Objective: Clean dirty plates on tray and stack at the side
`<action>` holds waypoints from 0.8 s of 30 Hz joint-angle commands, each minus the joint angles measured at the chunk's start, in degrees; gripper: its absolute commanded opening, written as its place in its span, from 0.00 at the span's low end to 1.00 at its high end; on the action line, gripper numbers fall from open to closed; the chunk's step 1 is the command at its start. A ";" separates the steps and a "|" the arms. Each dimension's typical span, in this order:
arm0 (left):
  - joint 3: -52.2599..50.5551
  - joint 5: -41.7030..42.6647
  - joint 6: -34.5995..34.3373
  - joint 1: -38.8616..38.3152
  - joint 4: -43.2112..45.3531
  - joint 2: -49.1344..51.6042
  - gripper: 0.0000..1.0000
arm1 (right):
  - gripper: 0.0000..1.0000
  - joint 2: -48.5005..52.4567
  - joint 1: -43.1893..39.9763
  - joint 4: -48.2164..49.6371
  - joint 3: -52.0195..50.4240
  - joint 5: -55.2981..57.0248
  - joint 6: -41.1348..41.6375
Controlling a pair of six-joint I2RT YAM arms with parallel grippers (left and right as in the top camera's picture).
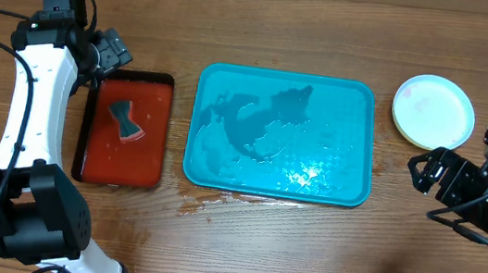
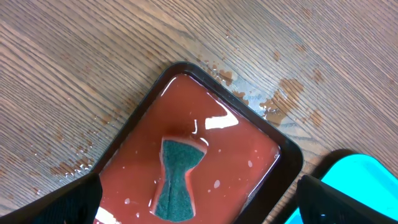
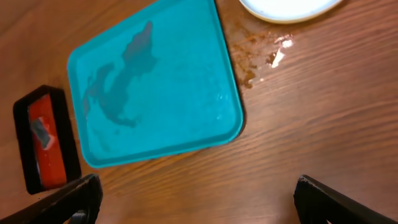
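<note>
The turquoise tray (image 1: 276,182) lies mid-table, wet and holding no plates; it also shows in the right wrist view (image 3: 155,87) and at a corner of the left wrist view (image 2: 360,186). The plates (image 1: 433,110) sit stacked at the far right of the table, pale blue on top with a yellow-green rim below; their edge shows in the right wrist view (image 3: 286,9). My left gripper (image 2: 199,202) is open and empty above the red tray. My right gripper (image 3: 196,202) is open and empty over bare wood, right of the turquoise tray and in front of the stack.
A black-rimmed red tray (image 1: 153,158) holds clear water and a green sponge (image 1: 125,121), left of the turquoise tray; the sponge also shows in the left wrist view (image 2: 178,180). Water drops lie on the wood (image 1: 203,201) by the trays.
</note>
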 commanded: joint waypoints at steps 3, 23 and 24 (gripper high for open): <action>0.48 0.07 0.07 -0.04 0.11 0.44 1.00 | 1.00 0.11 0.59 0.22 -0.24 1.51 -0.17; 0.48 0.07 0.07 -0.04 0.09 0.44 1.00 | 1.00 -33.46 21.88 47.56 -40.76 3.80 -0.17; 0.48 0.07 0.07 -0.04 0.09 0.44 1.00 | 1.00 -35.56 22.12 49.72 -43.06 4.04 -0.17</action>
